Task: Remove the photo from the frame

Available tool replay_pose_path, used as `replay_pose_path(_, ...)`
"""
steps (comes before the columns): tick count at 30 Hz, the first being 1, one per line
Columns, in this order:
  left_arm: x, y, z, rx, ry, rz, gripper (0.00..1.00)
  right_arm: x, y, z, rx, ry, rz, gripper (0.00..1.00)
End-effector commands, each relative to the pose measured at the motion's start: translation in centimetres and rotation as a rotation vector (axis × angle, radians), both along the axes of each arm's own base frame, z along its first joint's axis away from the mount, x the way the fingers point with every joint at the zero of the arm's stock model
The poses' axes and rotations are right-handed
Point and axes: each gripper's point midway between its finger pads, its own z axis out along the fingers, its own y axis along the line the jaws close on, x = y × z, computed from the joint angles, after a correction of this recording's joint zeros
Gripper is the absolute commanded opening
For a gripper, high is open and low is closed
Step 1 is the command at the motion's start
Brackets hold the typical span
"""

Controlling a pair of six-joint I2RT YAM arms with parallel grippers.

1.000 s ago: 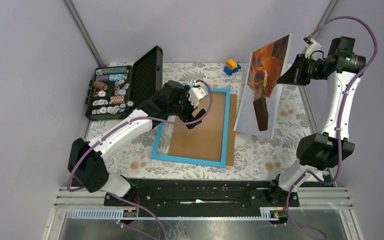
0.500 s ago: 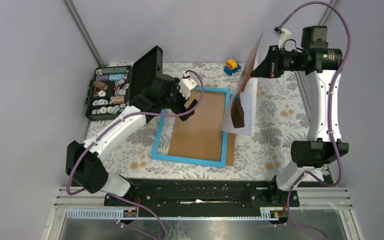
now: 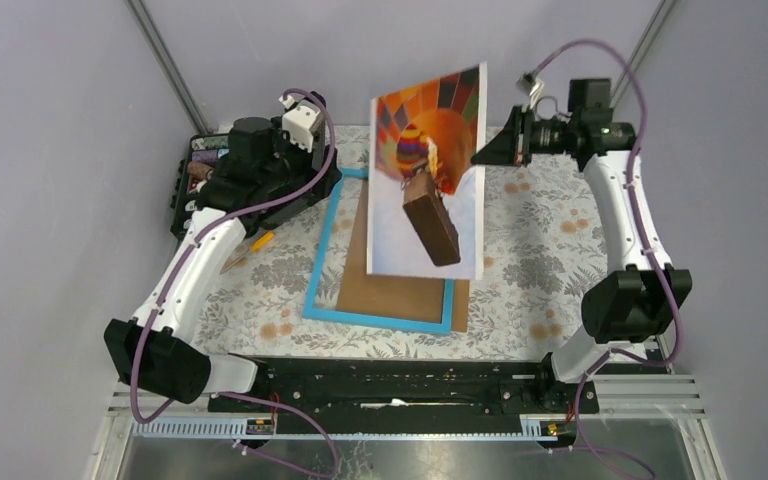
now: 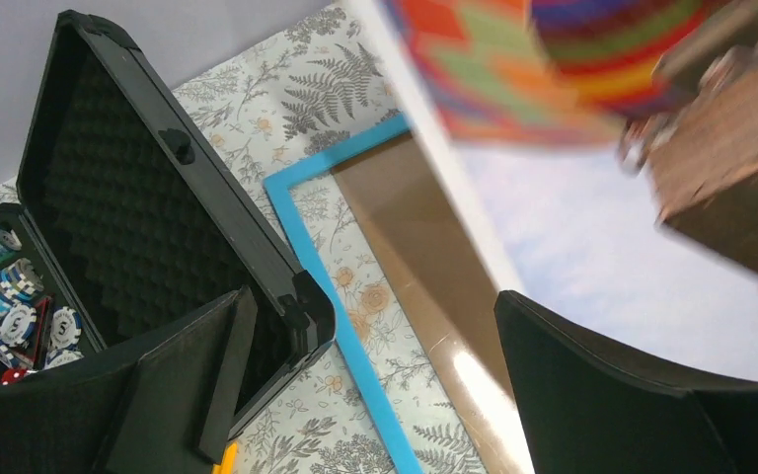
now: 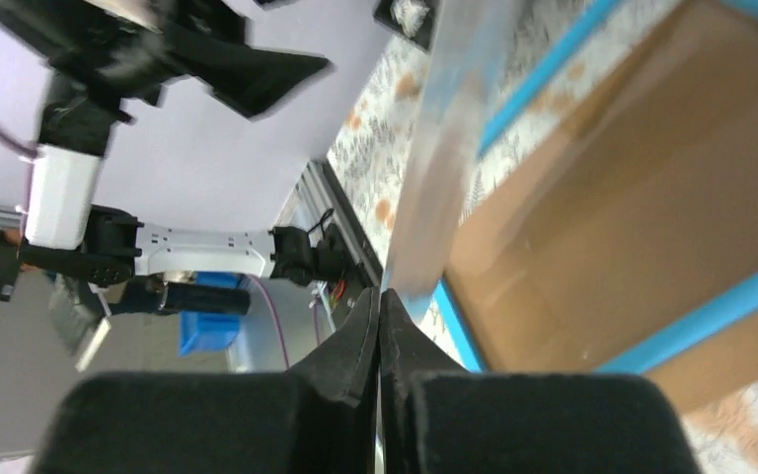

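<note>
The photo point(image 3: 428, 180), a hot-air balloon print, hangs in the air above the frame, its picture side facing the top camera. My right gripper point(image 3: 482, 155) is shut on the photo's right edge. In the right wrist view its fingers point(image 5: 380, 296) pinch the sheet point(image 5: 444, 168), which shows edge-on. The turquoise frame point(image 3: 324, 262) lies flat on the table with brown board point(image 3: 400, 290) inside it. My left gripper point(image 4: 365, 385) is open and empty, raised over the frame's left border point(image 4: 326, 267) beside the case.
An open black foam-lined case point(image 4: 138, 237) of poker chips point(image 4: 10, 316) stands left of the frame, mostly under my left arm point(image 3: 210, 250). A small yellow object point(image 3: 261, 240) lies next to it. A floral cloth point(image 3: 550, 250) covers the table.
The right gripper carried the photo leftward and turned it until its picture side faces the top camera above the frame. The left arm drew back off the frame, up and left over the case.
</note>
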Motion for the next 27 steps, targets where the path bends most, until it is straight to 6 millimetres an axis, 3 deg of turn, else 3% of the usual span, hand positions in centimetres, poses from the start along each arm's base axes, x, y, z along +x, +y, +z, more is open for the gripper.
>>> replay_pose_path(1, -0.7, -0.7, 3.7, -0.094, -0.071, -0.041, 0.99, 0.8, 0.6, -5.5, 0.058, 0.181, -0.008, 0.00)
replay_pose_path(2, -0.8, -0.8, 3.4, -0.096, -0.064, -0.051, 0.99, 1.0, 0.6, -7.7, 0.066, 0.234, -0.031, 0.00)
replay_pose_path(8, -1.5, -1.1, 2.7, -0.105, -0.048, -0.078, 0.99, 2.3, 1.0, -14.5, 0.148, 0.352, -0.114, 0.00)
replay_pose_path(13, -1.8, -1.1, 1.9, -0.099, -0.034, -0.084, 0.99, 1.1, 1.4, -20.6, 0.127, 0.486, -0.110, 0.00)
replay_pose_path(20, -1.9, -1.2, 1.3, -0.104, -0.021, -0.092, 0.99, -0.4, 0.8, -24.4, 0.014, 0.539, -0.108, 0.00)
replay_pose_path(27, -1.9, -1.5, 0.4, -0.110, -0.005, -0.103, 0.99, -0.5, 0.4, -27.1, -0.132, 0.519, -0.101, 0.00)
